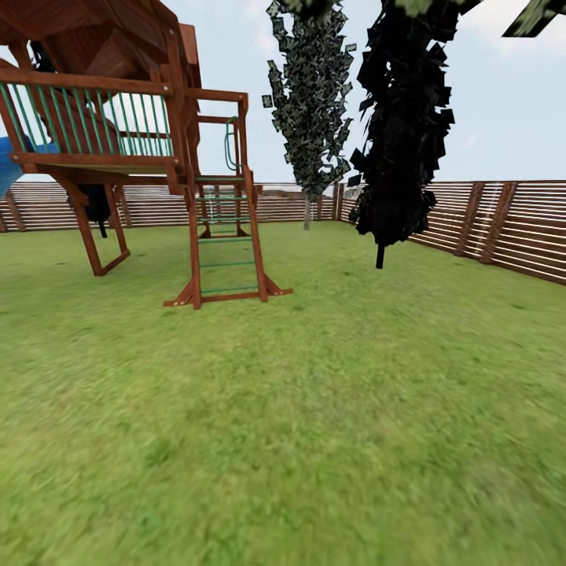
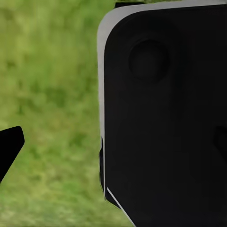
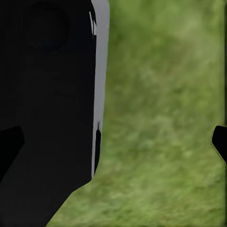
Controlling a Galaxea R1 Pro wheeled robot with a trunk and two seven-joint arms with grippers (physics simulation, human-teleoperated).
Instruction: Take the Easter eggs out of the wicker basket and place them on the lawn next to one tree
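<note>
The lawn (image 1: pixel 314 409) spreads flat and green ahead of me in the head view. A tree (image 1: pixel 310 102) with a slim pale trunk and a mottled green-white crown stands at the far side of the garden, near the fence corner. The Easter eggs and the wicker basket are out of view. My left gripper (image 2: pixel 113 144) is open over grass, one black fingertip (image 2: pixel 9 146) at the picture's edge and a black robot panel behind the other. My right gripper (image 3: pixel 113 142) is open too, with nothing between its fingertips (image 3: pixel 220 142).
A wooden playset (image 1: pixel 157 141) with a ladder and green railing stands at the left. A near-black conifer (image 1: pixel 401 126) rises right of the tree. A brown slat fence (image 1: pixel 511 224) runs along the back and right side.
</note>
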